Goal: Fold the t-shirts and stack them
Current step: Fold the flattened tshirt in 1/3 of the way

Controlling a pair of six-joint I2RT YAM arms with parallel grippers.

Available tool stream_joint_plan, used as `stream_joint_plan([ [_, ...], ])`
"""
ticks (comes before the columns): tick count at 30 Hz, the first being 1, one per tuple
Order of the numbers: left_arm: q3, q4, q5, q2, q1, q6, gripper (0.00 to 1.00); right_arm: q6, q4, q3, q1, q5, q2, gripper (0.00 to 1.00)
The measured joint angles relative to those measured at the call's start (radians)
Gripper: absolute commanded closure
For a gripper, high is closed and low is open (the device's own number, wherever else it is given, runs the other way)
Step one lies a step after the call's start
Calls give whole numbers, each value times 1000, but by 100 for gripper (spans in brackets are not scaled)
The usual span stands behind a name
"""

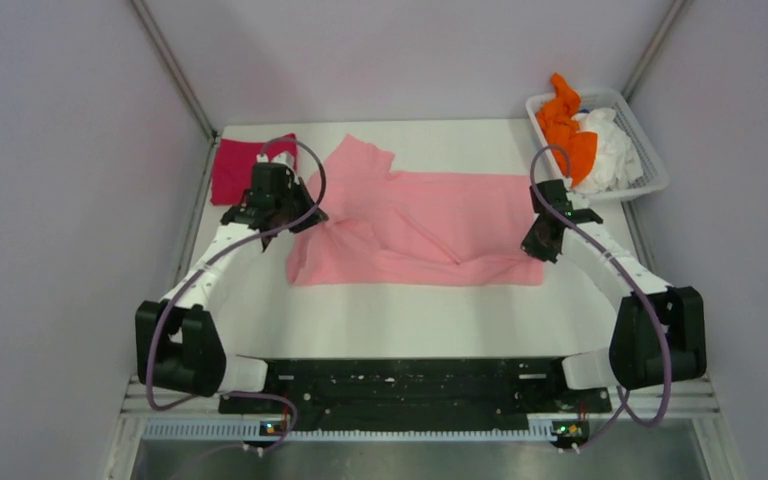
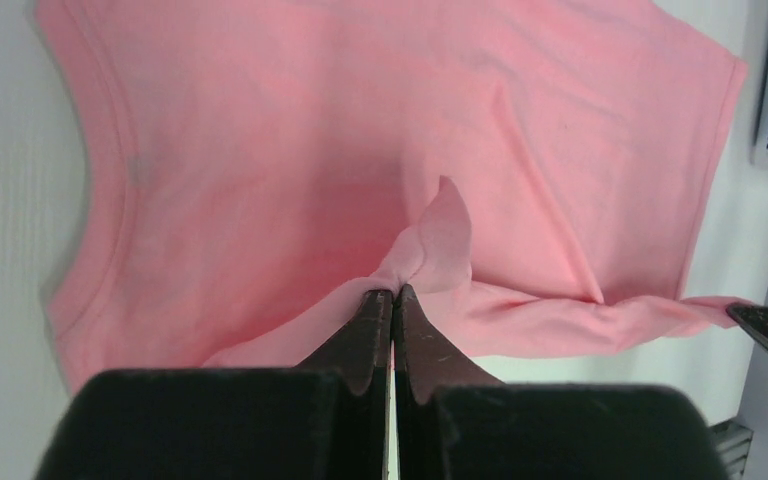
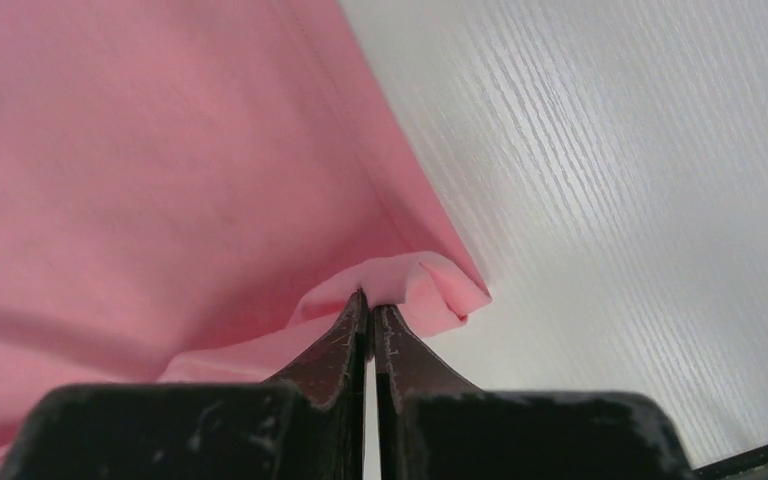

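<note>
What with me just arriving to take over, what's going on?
The robot holds the pink shirt on the table. The left hand is shut on a pinch of it at one end, the right hand on a corner at the other. A red shirt lies far left; an orange shirt and a white shirt sit in the basket.

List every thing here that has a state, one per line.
pink t-shirt: spread out, wrinkled
magenta t-shirt: folded
orange t-shirt: crumpled in basket
white t-shirt: crumpled in basket
left gripper: shut on pink t-shirt
right gripper: shut on pink t-shirt
</note>
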Motion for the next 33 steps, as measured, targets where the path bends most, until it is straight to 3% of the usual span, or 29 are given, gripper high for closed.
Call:
stream_joint_plan([
  [11, 208, 47, 53, 288, 69, 58, 100, -9, 116, 8, -47, 4, 61, 100],
  [12, 226, 48, 58, 316, 75, 59, 96, -11, 136, 7, -52, 4, 63, 96],
  [13, 248, 46, 65, 348, 80, 61, 79, -13, 168, 3, -56, 4, 65, 83],
  [15, 319, 26, 92, 432, 92, 61, 51, -15, 217, -8, -58, 4, 66, 48],
  [16, 347, 21, 101, 467, 97, 69, 9, -23, 230, -8, -58, 5, 71, 32],
  [17, 385, 7, 109, 507, 101, 68, 2, -26, 239, -8, -59, 8, 77, 27],
  [19, 430, -12, 114, 557, 106, 72, 1, -21, 238, -4, -61, 21, 94, 21],
  [20, 447, -30, 114, 573, 109, 72, 1, -23, 235, -3, -63, 30, 101, 7],
  [21, 460, -49, 111, 581, 111, 73, 1, -23, 228, -3, -63, 35, 103, 3],
  [26, 454, -108, 93, 521, 113, 71, 1, -26, 212, -8, -64, 26, 58, 1],
  [33, 151, -53, 152, 218, 97, 39, 1, -59, 293, -141, -9, -88, -143, 1],
])
